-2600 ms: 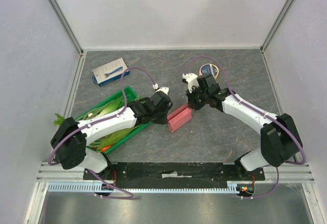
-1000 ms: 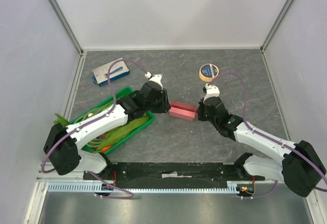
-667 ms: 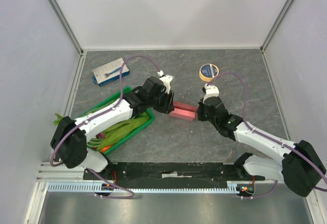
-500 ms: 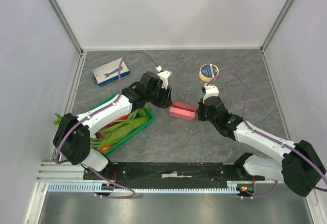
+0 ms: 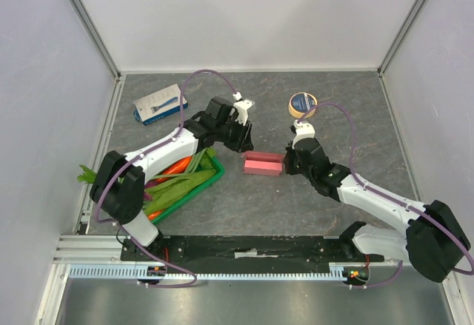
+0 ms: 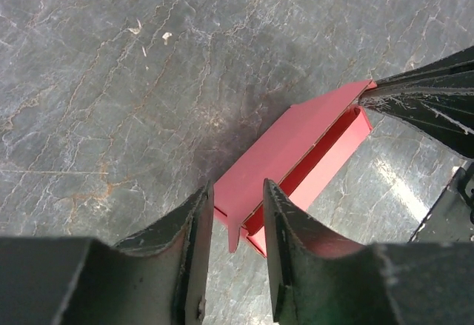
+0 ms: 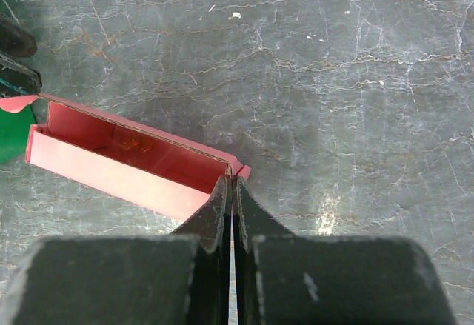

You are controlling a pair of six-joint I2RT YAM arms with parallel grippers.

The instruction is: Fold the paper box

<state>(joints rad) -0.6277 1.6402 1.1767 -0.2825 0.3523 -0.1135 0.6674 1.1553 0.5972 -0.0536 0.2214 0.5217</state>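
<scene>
The paper box (image 5: 263,164) lies near the middle of the overhead frame as a long open tray with its lid panel half raised, and the likeliest trouble is that thin card giving way. The right tool (image 7: 231,186) is pinched flat on the box's end wall, fingers pressed together with only card between them. Any sideways drag from there would probably crease or tear that end rather than shift the box. The left tool (image 6: 237,192) hovers at the opposite end with a narrow gap. An end flap stands loosely between its fingers (image 6: 189,243) without being clamped, so a descent slightly off line could fold the flap outward instead of tucking it in, or crush the tray wall beneath. The lid looks springy, and I would expect it to pop back open if pressed down before the flaps are seated. The surface (image 5: 348,118) is dark grey, stone-veined and seems smooth, which would give the light box little grip should the right tool let go. A green crate (image 5: 216,168) of vegetables sits just beside the box toward the lower left, under the left arm, and is a possible snag. A blue-and-white package (image 5: 159,104) lies upper left and a tape roll (image 5: 302,104) upper right, both apart from the box. Pale walls with metal corner posts close the space on three sides.
</scene>
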